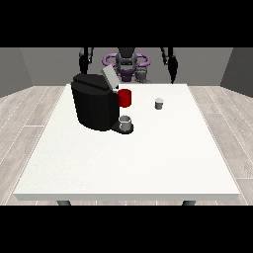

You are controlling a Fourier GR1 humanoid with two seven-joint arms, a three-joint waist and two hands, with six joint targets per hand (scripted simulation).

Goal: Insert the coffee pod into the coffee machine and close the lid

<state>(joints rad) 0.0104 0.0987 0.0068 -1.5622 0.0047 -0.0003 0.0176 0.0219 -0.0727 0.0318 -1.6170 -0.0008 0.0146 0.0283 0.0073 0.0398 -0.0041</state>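
Nearest you on the white tabletop (128,168), a grey cup (126,123) sits on the black coffee machine (95,103) base. The machine's lid (109,77) stands raised. Just above the cup is the machine's red pod holder. The small grey coffee pod (159,103) stands apart, rightward. Farthest back, the robot hand at the view's left (85,60) and the one at its right (171,62) hang above the tabletop's far edge; you cannot tell their fingers' state.

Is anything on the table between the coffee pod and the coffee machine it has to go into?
Nothing visible. The coffee pod sits alone on the table, with bare surface between it and the coffee machine. The machine's lid is up. The red cup-shaped part is the machine's pod holder.
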